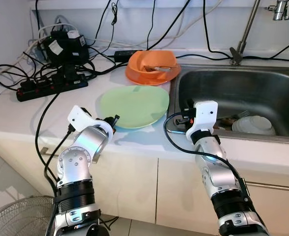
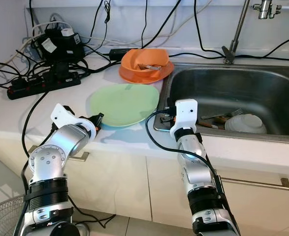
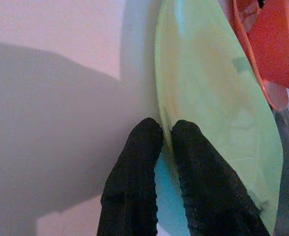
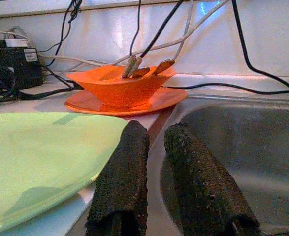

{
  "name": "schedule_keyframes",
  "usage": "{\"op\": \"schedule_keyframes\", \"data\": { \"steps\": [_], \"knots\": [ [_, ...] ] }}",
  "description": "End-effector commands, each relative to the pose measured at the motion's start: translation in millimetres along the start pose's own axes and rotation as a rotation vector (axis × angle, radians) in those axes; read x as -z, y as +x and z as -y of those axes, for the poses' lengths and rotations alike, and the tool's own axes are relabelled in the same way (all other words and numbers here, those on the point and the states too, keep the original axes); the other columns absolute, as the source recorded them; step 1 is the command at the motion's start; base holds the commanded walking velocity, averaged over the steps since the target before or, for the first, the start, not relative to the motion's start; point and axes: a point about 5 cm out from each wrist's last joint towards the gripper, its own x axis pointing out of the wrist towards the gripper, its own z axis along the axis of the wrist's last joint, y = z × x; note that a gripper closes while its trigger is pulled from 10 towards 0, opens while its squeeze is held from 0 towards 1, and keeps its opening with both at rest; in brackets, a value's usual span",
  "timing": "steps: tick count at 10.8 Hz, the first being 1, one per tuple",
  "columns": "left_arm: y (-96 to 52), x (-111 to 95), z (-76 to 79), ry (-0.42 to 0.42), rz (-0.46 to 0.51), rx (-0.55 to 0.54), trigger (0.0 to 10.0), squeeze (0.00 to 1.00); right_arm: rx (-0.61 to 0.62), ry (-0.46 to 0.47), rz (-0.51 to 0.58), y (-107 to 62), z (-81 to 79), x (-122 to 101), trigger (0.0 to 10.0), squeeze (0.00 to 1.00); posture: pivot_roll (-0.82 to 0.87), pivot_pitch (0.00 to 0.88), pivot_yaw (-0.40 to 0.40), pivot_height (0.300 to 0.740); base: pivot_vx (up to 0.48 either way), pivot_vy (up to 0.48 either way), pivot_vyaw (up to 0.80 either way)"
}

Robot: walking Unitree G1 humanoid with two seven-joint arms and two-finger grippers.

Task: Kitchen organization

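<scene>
At centre frame the green plate (image 1: 134, 105) lies flat on the counter (image 1: 16, 115). Left gripper (image 3: 166, 132) meets its near rim, fingers nearly together, tips on either side of the rim. Right gripper (image 4: 154, 135) hovers narrowly parted at the sink (image 1: 282, 88) edge. Orange bowl (image 1: 151, 64) behind holds blurry utensils.

A pale green plate (image 1: 134, 105) lies on the white table (image 1: 16, 115); far of it, an orange bowl (image 1: 151, 63) on an orange plate (image 1: 139, 78). Right, a steel-grey sink (image 1: 262, 88) holds white dishes (image 1: 253, 125). Black cables (image 1: 46, 86) lie far left.
</scene>
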Motion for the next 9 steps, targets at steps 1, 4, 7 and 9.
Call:
{"op": "schedule_keyframes", "data": {
  "steps": [1,4,7,9],
  "knots": [
    [6.3,29.4,11.5,-0.029,-0.123,0.009,0.0,0.00,-0.008,0.006,0.001,2.6,-1.4,-2.7,10.0,0.00,0.06,0.002,0.089,0.740,0.000,0.000,0.00],
    [6.8,31.4,14.0,-0.029,-0.137,0.030,0.0,0.00,-0.006,0.008,0.000,1.6,-2.1,-2.2,10.0,0.00,0.06,0.004,0.093,0.740,0.000,0.000,0.00],
    [7.9,28.7,12.8,-0.018,-0.120,0.024,0.0,0.00,-0.006,0.011,-0.002,1.9,-2.8,-1.9,10.0,0.00,0.06,0.005,0.093,0.740,0.000,0.000,0.00],
    [7.5,26.7,12.7,-0.010,-0.101,0.027,0.0,0.00,-0.007,0.010,-0.001,2.5,-2.5,-2.2,10.0,0.00,0.06,0.004,0.092,0.740,0.000,0.000,0.00]
  ]
}}
